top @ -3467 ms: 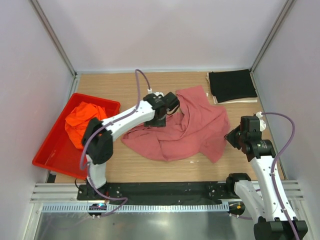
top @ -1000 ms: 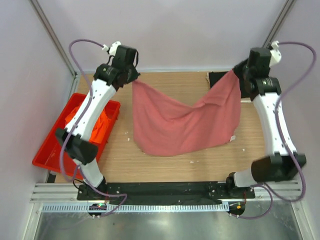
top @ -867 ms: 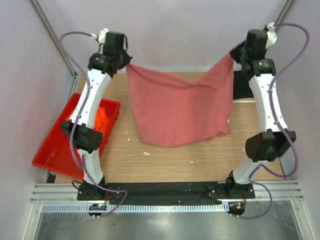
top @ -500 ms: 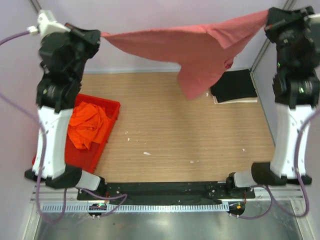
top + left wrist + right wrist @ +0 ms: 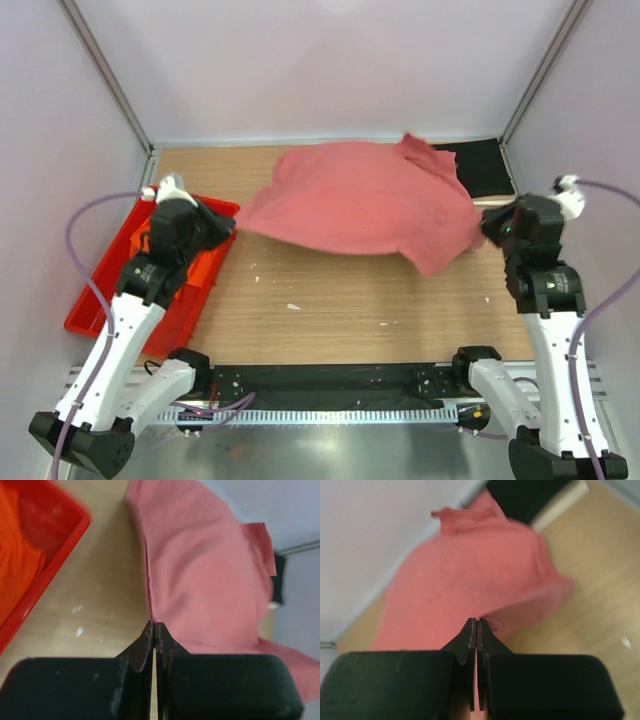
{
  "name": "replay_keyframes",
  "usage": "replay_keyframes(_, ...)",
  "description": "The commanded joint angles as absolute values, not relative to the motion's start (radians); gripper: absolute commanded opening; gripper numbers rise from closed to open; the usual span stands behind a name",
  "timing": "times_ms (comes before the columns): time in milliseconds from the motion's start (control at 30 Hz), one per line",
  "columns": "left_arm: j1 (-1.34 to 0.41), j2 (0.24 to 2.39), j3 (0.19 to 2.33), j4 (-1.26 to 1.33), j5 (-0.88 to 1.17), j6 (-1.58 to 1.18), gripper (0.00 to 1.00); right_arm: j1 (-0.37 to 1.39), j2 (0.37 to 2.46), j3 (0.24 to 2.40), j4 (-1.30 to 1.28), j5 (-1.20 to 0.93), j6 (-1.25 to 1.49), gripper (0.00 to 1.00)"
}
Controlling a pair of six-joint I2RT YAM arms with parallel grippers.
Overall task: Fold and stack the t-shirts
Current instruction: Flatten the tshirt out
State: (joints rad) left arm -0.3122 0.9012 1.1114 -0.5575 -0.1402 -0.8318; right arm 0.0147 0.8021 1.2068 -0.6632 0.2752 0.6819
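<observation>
Looking from above, the rose-red t-shirt (image 5: 360,205) hangs spread over the table (image 5: 330,300) between both arms; the left wrist view shows the left gripper (image 5: 154,628) pinched tight on its edge, the right wrist view the right gripper (image 5: 477,622) likewise, so uneven lowering could leave wrinkles or bury the black t-shirt (image 5: 490,170).

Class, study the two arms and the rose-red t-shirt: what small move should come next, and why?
Probably lower both grippers together toward the wooden table so the cloth settles flat. The left gripper and right gripper are each shut on an edge of the rose-red t-shirt, which is spread wide between them but looks puffed up, not lying flat enough to fold.
</observation>
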Motion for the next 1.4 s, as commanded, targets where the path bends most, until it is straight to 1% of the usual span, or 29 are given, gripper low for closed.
replay_keyframes(0, -0.311, 0.758, 0.927, -0.615, -0.086, -0.835, 0.00, 0.012, 0.698, 1.036, -0.872, 0.239, 0.777, 0.01)
replay_keyframes(33, -0.311, 0.733, 0.852, -0.636, -0.086, -0.831, 0.00, 0.012, 0.657, 0.969, -0.953, 0.236, 0.790, 0.01)
replay_keyframes(100, -0.311, 0.674, 0.798, -0.698, -0.104, -0.825, 0.00, 0.014, 0.611, 0.902, -1.053, 0.261, 0.807, 0.01)
replay_keyframes(167, -0.311, 0.647, 0.735, -0.722, -0.101, -0.825, 0.00, 0.014, 0.545, 0.874, -1.095, 0.267, 0.836, 0.01)
replay_keyframes(233, -0.313, 0.627, 0.713, -0.744, -0.078, -0.836, 0.00, 0.014, 0.531, 0.867, -1.164, 0.256, 0.857, 0.01)
replay_keyframes(333, -0.318, 0.641, 0.716, -0.749, -0.045, -0.847, 0.00, 0.012, 0.515, 0.874, -1.210, 0.248, 0.880, 0.01)
replay_keyframes(600, -0.319, 0.753, 0.749, -0.836, -0.061, -0.865, 0.00, 0.014, 0.537, 0.940, -1.250, 0.325, 0.836, 0.01)
replay_keyframes(967, -0.325, 0.755, 0.730, -0.905, -0.083, -0.934, 0.00, 0.012, 0.515, 0.865, -1.296, 0.345, 0.811, 0.01)
replay_keyframes(1167, -0.331, 0.769, 0.739, -0.904, -0.198, -0.966, 0.00, 0.014, 0.581, 0.868, -1.241, 0.365, 0.790, 0.01)
replay_keyframes(1300, -0.331, 0.839, 0.773, -0.878, -0.259, -0.966, 0.00, 0.012, 0.702, 0.871, -1.108, 0.341, 0.790, 0.01)
replay_keyframes(1367, -0.331, 0.909, 0.795, -0.856, -0.274, -0.960, 0.00, 0.012, 0.794, 0.885, -1.069, 0.356, 0.784, 0.01)
